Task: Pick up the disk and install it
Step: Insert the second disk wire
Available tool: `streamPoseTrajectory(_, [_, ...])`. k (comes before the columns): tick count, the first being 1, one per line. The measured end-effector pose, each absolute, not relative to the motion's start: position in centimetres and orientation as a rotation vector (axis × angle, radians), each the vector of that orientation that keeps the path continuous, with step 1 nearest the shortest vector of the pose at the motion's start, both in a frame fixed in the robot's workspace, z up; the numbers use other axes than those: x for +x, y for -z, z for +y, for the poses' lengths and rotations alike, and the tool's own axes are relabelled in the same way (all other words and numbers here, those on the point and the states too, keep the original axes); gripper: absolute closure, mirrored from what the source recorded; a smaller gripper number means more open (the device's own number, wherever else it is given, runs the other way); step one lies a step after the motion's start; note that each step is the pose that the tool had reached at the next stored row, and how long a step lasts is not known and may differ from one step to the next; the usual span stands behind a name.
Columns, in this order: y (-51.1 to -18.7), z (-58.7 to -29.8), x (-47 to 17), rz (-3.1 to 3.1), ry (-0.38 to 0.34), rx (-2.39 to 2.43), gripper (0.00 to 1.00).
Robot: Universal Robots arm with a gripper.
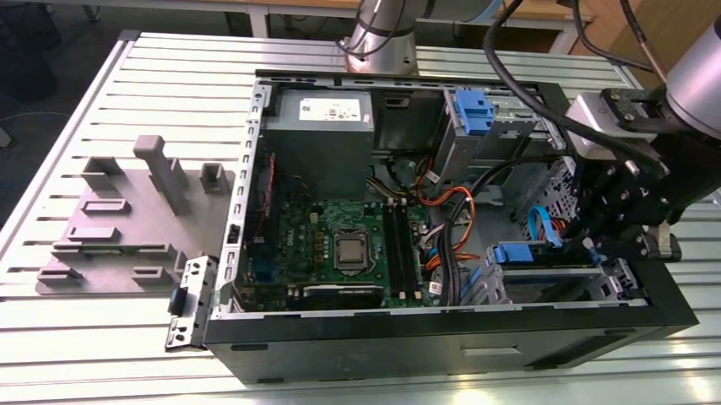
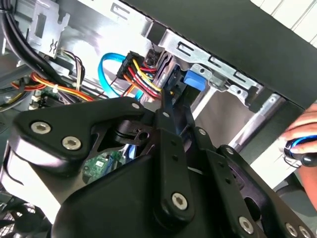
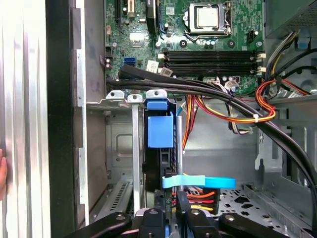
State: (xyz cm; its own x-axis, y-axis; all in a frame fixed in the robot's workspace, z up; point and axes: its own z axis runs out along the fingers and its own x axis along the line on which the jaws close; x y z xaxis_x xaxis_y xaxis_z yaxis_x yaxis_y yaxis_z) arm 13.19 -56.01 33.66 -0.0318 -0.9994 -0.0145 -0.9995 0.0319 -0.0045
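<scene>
From my station: the hand (image 3: pixel 168 210) sits low inside the open PC case (image 1: pixel 451 337), at the drive cage (image 1: pixel 552 283) in the corner toward the exterior view's right. In the first wrist view its two fingers (image 3: pixel 182 203) stand close together, and the disk (image 3: pixel 161 148) rises edge-on directly ahead of them, running straight away from the hand along the finger line. I read this as clenched on the disk's near edge, though the contact itself is hidden behind the fingers themselves.

The disk's long axis points into the cage, its blue carrier tab (image 3: pixel 160 130) at the far end, level with the cage's metal rails (image 3: pixel 133 99). It stands between the rails, so it looks at least partly slotted; how deep, I cannot tell.

Beyond the cage: black cable bundle (image 3: pixel 208 91), red-and-yellow power leads (image 3: pixel 237 116), then the motherboard (image 3: pixel 208 49) with its RAM slots (image 3: pixel 210 57).

In the exterior view, a grey fixture block (image 1: pixel 124 219) lies on the desk (image 1: pixel 67 337), well apart.
</scene>
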Motion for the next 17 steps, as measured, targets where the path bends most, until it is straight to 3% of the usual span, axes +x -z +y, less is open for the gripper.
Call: streamPoseTrajectory(17, [-37.1, -56.0, 13.2, 2.247, -0.011, -2.176, 0.76])
